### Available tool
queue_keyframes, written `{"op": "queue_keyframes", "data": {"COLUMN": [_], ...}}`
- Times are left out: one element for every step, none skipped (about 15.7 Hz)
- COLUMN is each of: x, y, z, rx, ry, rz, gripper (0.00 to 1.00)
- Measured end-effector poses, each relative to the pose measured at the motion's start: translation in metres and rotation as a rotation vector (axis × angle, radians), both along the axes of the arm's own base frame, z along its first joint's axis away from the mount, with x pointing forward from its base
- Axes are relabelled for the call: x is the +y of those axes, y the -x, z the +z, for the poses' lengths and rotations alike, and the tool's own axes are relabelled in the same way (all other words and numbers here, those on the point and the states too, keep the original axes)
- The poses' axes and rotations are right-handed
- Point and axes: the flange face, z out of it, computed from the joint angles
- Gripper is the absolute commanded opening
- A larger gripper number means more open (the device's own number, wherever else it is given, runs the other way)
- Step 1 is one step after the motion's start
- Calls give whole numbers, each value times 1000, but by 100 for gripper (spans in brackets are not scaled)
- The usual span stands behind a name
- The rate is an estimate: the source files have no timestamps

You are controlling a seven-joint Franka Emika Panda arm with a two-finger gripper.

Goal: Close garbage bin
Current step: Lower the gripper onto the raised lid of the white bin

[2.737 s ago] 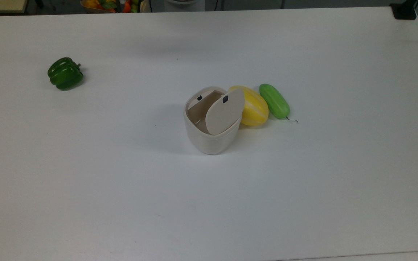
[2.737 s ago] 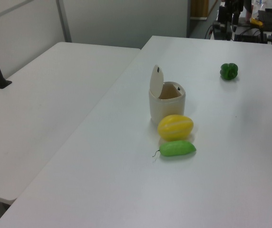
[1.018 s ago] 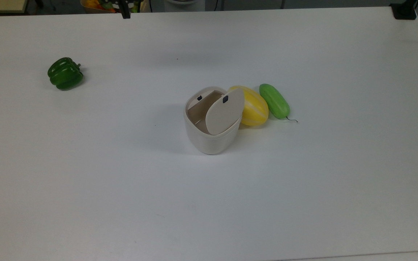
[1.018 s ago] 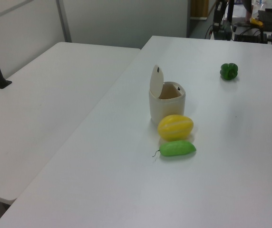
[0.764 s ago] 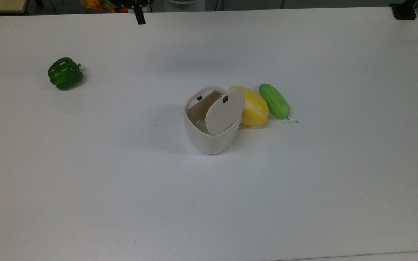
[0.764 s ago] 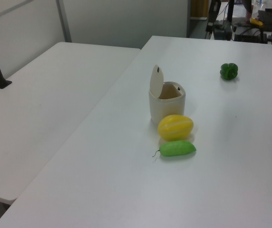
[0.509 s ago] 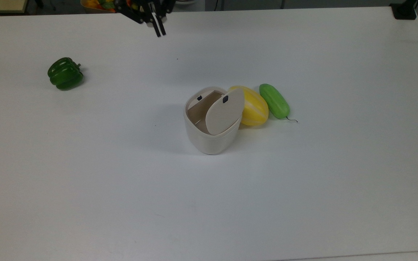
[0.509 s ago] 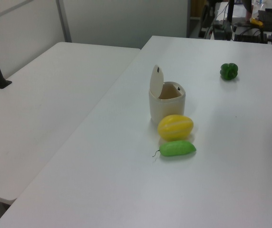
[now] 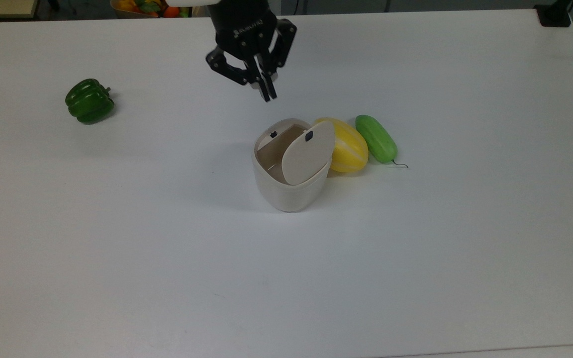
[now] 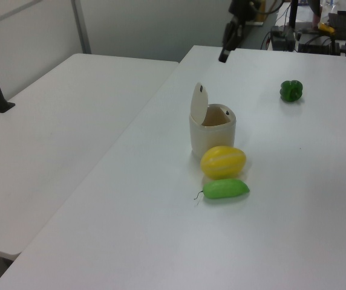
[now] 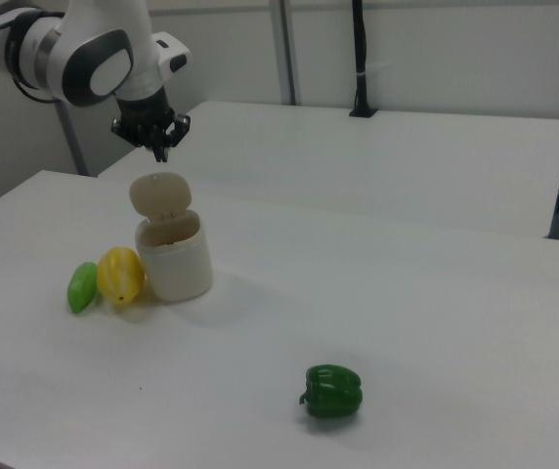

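The gripper [image 9: 268,95] is hanging in the air with its fingers pressed together, holding nothing. Just below it in the top view, the garbage bin [image 9: 289,186] is standing apart from it on the white tabletop [image 9: 117,248], touching a yellow melon [image 9: 350,146]. Open tabletop is lying all around. The cream bin's lid [image 9: 308,153] is standing raised, showing a small black mark.
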Motion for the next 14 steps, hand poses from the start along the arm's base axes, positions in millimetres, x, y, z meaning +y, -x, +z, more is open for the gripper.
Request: {"op": "queue_keyframes", "data": {"x": [8, 16, 24, 32, 40, 49, 57, 63, 68, 72, 74, 75, 75, 75], "y": [-6, -12, -18, -23, -27, -32, -36, -39, -42, -44, -46, -48, -49, -49], "z": [2, 4, 4, 2, -1, -7, -13, -21, -28, -34, -40, -45, -47, -49], "rx": [-24, -43, -55, -66, -75, -85, -94, -99, -99, -93, -86, -81, -80, -82], "ry": [-2, -4, -6, -7, -7, -8, -8, -8, -7, -6, -5, -1, 8, 22], "rz": [5, 11, 18, 26, 34, 41, 46, 50, 53, 57, 59, 62, 68, 76], "gripper": [8, 8, 8, 9, 11, 11, 11, 10, 10, 10, 9, 7, 5, 3]}}
